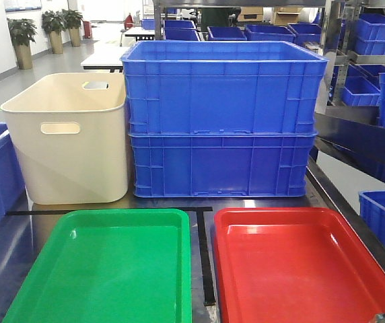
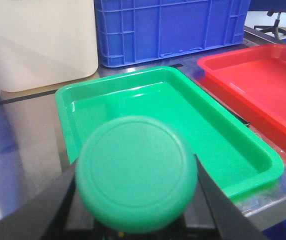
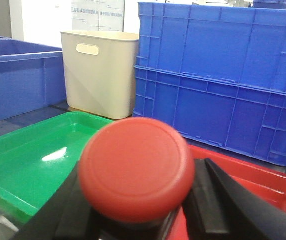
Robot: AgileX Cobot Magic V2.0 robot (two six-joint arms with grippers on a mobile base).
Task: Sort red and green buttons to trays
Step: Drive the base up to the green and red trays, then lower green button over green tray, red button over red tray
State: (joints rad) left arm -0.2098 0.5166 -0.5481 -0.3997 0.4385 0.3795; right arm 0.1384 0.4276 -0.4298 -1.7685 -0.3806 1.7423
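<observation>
Front view overlooks green tray (image 1: 105, 269) and red tray (image 1: 300, 269); low wrist views share both.

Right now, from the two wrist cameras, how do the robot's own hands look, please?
The fingers, a round button and a little of the body show on each hand. The left hand has two black fingers, wedge-shaped and narrowing towards the tips. The right hand has the same black fingers. No cables, markings or arm links are visible; the green button and the red button hide most of the hand bodies.

You can descend freely into the shallow glossy green plastic tray (image 1: 105, 269) and shallow red plastic tray (image 1: 307, 269); the tall cream plastic tub (image 1: 71, 155) and stacked blue plastic crates (image 1: 223, 121) block behind.
</observation>
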